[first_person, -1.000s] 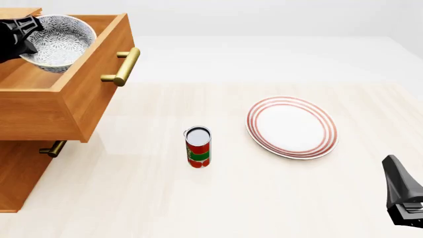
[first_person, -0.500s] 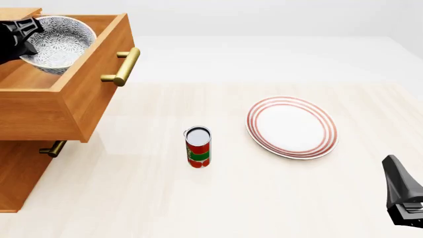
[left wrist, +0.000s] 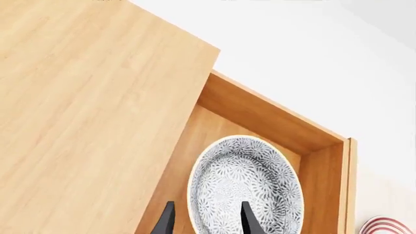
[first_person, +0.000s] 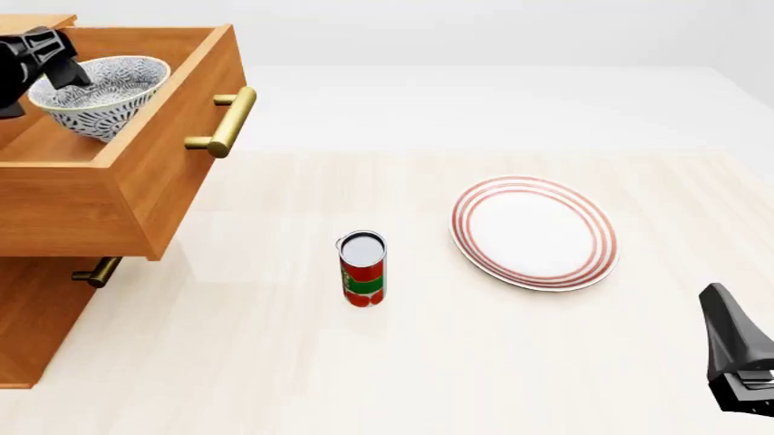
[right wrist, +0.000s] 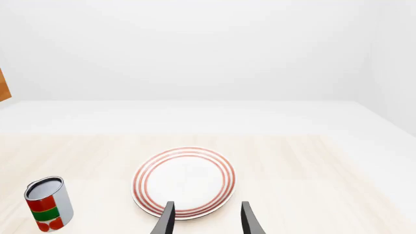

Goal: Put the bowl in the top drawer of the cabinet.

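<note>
While the bowl (first_person: 97, 95) sits inside the top drawer (first_person: 145, 195) at the upper left of the front view, the left gripper (first_person: 46, 56) hangs over its near-left rim. The left wrist view shows the two fingers (left wrist: 250, 220) standing apart on either side of that rim, with the bowl's patterned inside between and beyond them. Whether they press the rim or stand just clear of it I cannot tell.

Judging from this, the main risk is in how the gripper lets go and lifts. If a finger catches the rim on the way up, the bowl could tip or be dragged against the drawer's wall. It looks slightly tilted in the front view, so it may rock once freed. The drawer stands pulled well out of the cabinet (first_person: 36, 317), and a hard knock could jolt it.

The right gripper (first_person: 740, 367) rests at the lower right, its jaws a moderate way apart and empty. It is well apart from the plate (first_person: 534, 233) and the can (first_person: 362, 269), so those look safe.
</note>
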Motion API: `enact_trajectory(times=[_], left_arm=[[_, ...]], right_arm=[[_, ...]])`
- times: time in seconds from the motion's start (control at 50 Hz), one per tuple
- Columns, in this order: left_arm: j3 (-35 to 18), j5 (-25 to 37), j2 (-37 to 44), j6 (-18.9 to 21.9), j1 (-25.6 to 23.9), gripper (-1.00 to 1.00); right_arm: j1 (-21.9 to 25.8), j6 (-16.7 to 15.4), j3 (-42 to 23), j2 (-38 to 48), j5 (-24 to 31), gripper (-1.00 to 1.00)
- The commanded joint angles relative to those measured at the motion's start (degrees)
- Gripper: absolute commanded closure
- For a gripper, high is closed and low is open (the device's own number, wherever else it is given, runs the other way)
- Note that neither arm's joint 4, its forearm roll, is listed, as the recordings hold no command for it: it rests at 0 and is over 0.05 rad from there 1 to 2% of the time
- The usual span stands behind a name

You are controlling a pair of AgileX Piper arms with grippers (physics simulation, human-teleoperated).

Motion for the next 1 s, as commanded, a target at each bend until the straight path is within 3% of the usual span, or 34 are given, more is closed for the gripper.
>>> enact_trajectory(times=[0.02, 0.74, 1.0], left_arm=[[-0.93, 0.47, -1.25, 0.35, 1.25, -1.0], [-4.18, 9.43, -14.66, 0.99, -3.5, -1.0], [-1.1, 11.92, -21.69, 1.63, -7.17, -1.0]], right_arm=[[0.0, 0.0, 0.0, 0.01, 0.0, -1.0], [0.0, 0.0, 0.0, 0.0, 0.0, -1.0], [-0.01, 0.0, 0.0, 0.0, 0.0, -1.0]])
